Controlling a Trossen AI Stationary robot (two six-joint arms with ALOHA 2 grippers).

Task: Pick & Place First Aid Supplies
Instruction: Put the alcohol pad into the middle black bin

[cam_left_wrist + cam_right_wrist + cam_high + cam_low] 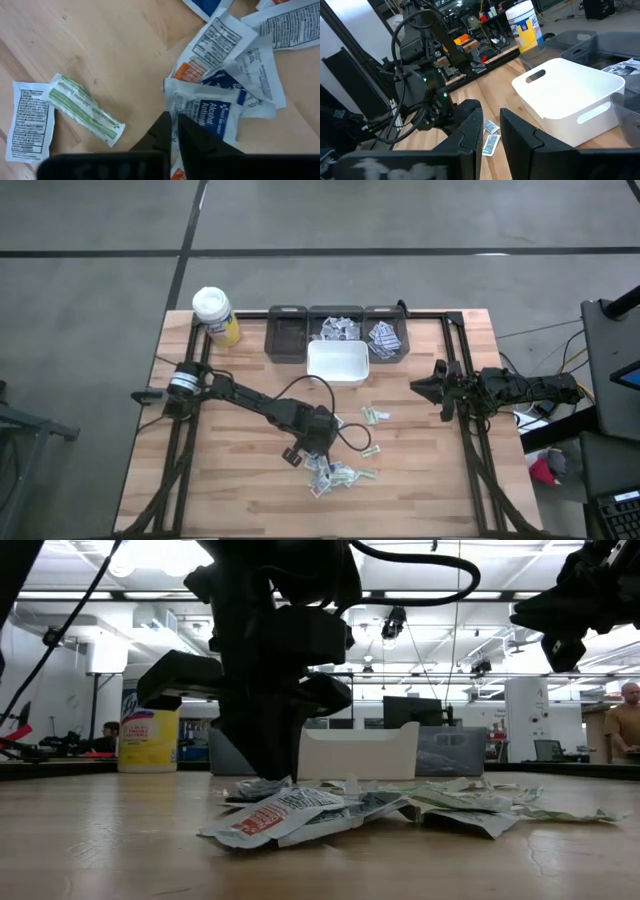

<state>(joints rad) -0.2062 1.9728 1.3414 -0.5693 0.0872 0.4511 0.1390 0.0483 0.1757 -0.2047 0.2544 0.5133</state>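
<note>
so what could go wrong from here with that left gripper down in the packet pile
1. The left gripper has pinched only the edge of the blue-print alcohol packet; it may slip out on the lift.
2. That packet overlaps its neighbours in the pile, so a second one could drag along and drop short of the white bin.
3. The right gripper waits near the table's right edge.
</note>
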